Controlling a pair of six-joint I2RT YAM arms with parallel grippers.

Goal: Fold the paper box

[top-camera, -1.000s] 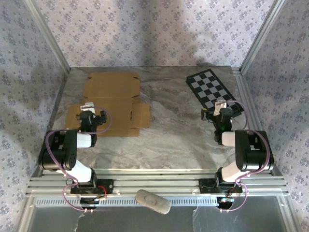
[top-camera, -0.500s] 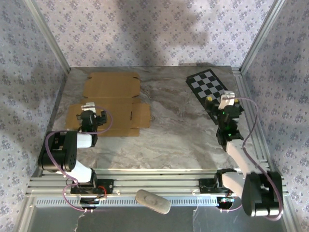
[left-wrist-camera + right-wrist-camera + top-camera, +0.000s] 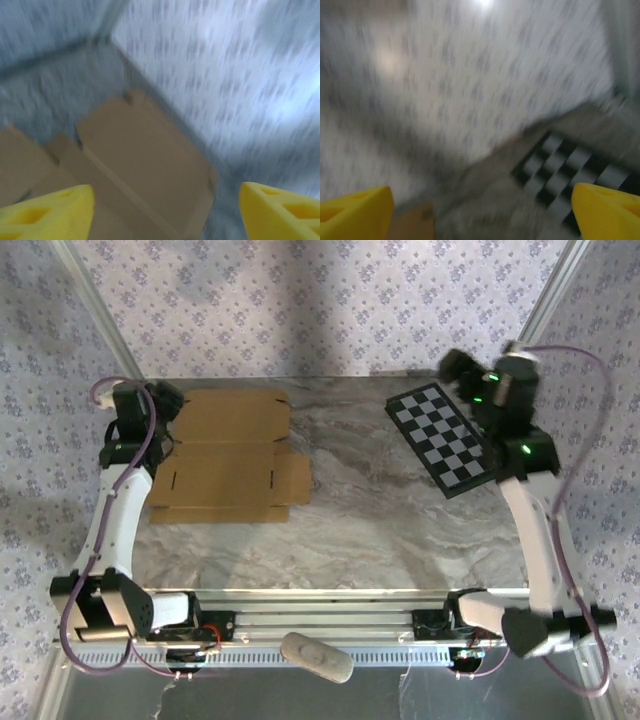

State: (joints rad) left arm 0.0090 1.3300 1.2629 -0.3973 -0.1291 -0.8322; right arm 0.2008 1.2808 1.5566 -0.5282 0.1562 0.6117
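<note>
On the far left of the marble table [image 3: 360, 500] we note the paper box [image 3: 225, 455] lying flat and unfolded, flaps out. Left gripper [image 3: 162, 403] hangs over its far left corner, yellow fingers [image 3: 47, 212] spread wide, nothing between them. Right gripper [image 3: 455, 367] hovers over the far edge of the checkerboard panel [image 3: 445, 435], fingers [image 3: 607, 207] likewise apart and empty. Both wrist views are blurred.

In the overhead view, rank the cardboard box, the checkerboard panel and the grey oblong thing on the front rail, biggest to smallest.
1. paper box, lying flat, clearly largest.
2. checkerboard panel.
3. grey oblong thing, smallest, even at the near edge.
</note>
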